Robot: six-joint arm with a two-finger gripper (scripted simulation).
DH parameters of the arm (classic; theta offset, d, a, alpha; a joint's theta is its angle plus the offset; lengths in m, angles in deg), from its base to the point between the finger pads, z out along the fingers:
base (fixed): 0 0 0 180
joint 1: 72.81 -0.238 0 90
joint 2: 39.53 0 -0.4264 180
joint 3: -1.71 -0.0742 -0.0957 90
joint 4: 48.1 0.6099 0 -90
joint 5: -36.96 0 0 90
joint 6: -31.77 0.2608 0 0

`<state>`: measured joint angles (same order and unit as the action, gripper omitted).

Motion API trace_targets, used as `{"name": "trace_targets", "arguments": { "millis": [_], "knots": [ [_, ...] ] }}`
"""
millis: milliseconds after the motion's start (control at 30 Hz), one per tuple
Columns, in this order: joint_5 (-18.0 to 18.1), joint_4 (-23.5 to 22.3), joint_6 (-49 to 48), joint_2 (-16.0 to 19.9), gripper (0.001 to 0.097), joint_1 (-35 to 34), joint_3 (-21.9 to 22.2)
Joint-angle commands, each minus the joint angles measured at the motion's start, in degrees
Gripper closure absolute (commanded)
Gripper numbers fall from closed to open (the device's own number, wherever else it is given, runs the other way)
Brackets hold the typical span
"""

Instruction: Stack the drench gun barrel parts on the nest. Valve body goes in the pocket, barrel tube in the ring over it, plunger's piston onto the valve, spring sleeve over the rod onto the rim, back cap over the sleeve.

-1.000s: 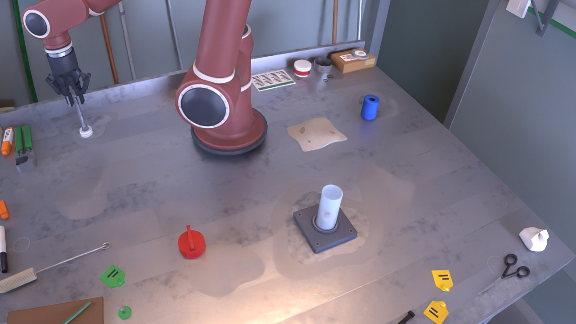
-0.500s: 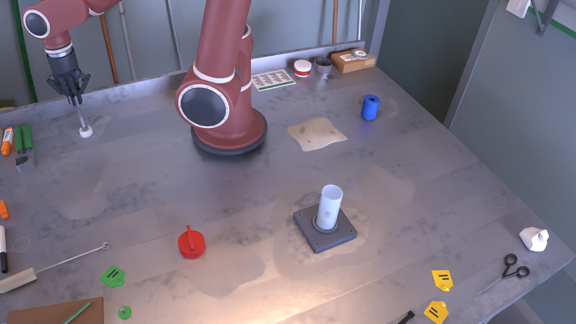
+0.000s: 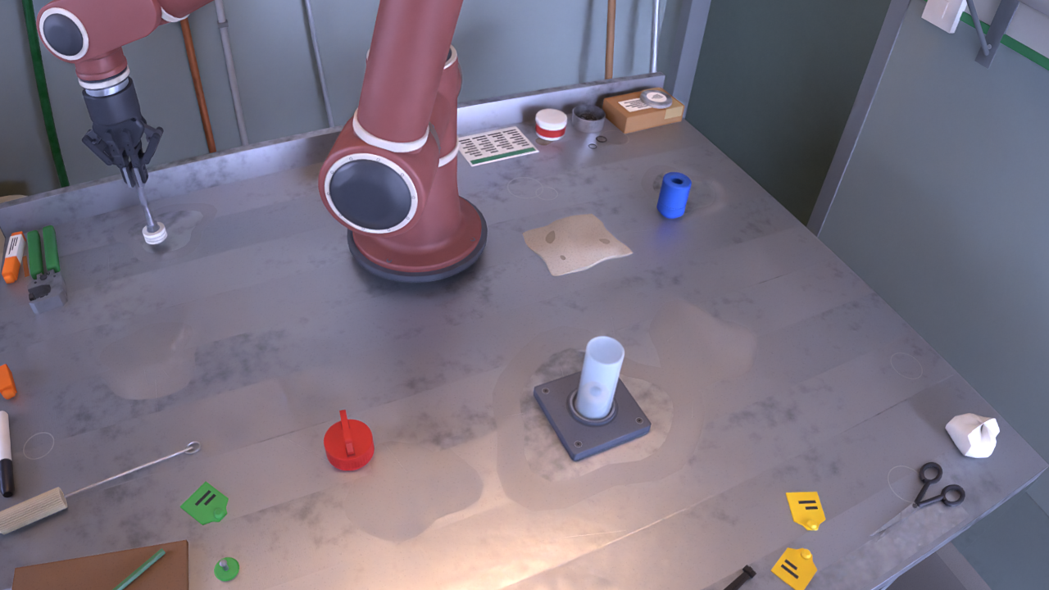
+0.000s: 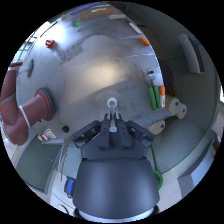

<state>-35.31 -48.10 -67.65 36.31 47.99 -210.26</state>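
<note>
The plunger [image 3: 149, 214], a thin grey rod with a white piston disc at its foot, is held upright just above the far left of the bench. My gripper [image 3: 135, 176] is directly above it, its fingers closed on the top of the rod [image 4: 112, 115], with the piston [image 4: 111, 101] below. The translucent white barrel tube [image 3: 599, 376] stands in the ring of the dark square nest [image 3: 591, 414] near the bench centre; the valve body is hidden. The blue spring sleeve [image 3: 673, 194] stands at the far right, and the red back cap [image 3: 348, 442] sits at the front left.
Green-handled pliers [image 3: 44, 268] and an orange marker [image 3: 12, 257] lie just left of the plunger near the bench's left edge. The arm's base [image 3: 417, 242] stands between the plunger and the nest. A tan cloth [image 3: 576, 243], tags, a brush and scissors lie scattered.
</note>
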Motion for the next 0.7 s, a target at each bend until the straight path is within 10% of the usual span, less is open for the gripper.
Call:
{"name": "trace_targets", "arguments": {
  "millis": [0,667],
  "knots": [
    [-0.36,0.0,0.0,-0.33,0.0901,0.0,0.3],
    [-10.03,0.0,0.0,-5.7,0.0901,0.0,4.72]
  ]
}}
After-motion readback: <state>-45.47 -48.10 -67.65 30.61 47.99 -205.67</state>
